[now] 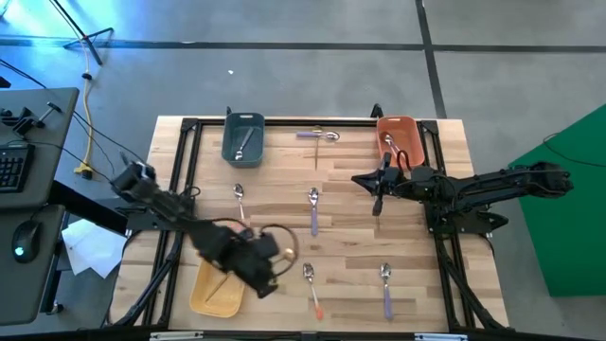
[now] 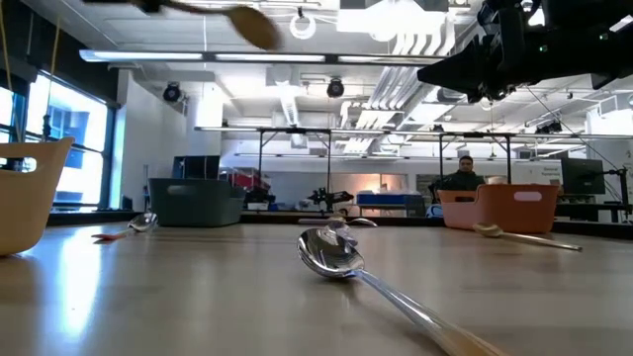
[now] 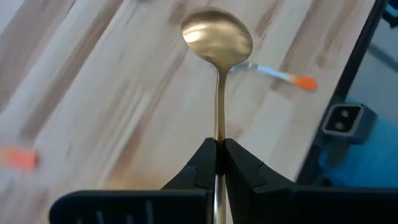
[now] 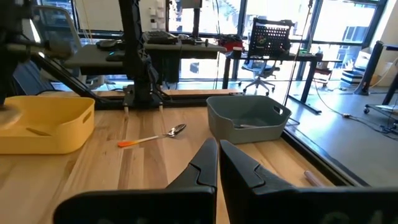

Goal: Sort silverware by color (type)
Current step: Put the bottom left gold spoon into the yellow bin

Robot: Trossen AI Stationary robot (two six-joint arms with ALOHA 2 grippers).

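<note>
A: While the left gripper (image 3: pixel 219 163) pinches that gold spoon (image 3: pixel 216 37) by its handle, bowl clear of the table, where's it headed?

B: Probably the yellow bin (image 1: pixel 216 289), seven o'clock. Right gripper (image 1: pixel 378 201) waits closed, empty, two o'clock.

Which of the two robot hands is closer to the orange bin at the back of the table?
The right. The right gripper hangs shut just in front of the orange bin, while the left gripper, holding a gold spoon, is across the table by the yellow bin.
</note>
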